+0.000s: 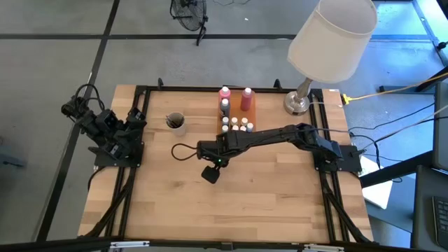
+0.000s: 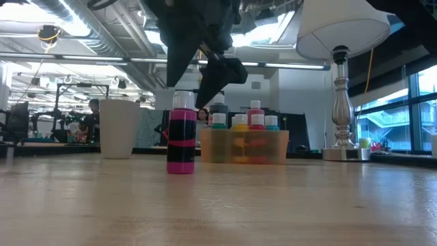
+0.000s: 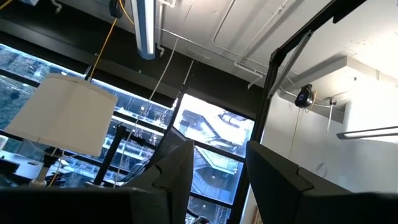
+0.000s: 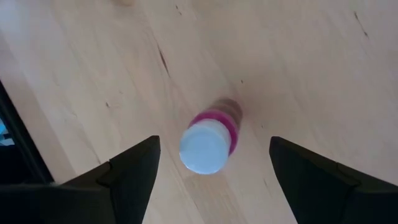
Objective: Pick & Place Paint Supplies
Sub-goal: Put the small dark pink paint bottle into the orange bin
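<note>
A pink bottle (image 4: 208,142) with a white cap stands upright and alone on the table (image 1: 266,203), well in front of the tray (image 2: 246,147) that holds the other bottles (image 2: 254,121). The right gripper (image 4: 211,171) is poised directly above it with the jaws spread wide, one finger on either side of the cap and nothing touched. The step in hand is judged to be either a descent for a grasp or a retreat after release; which one cannot be told. If a grasp is meant, the cap should be kept midway between the fingers, the descent made straight down, and the jaws closed on the body below the cap so the bottle is not tipped. The left gripper (image 3: 214,171) is parked at the left edge, pointed upward, its jaws partly open and empty.
</note>
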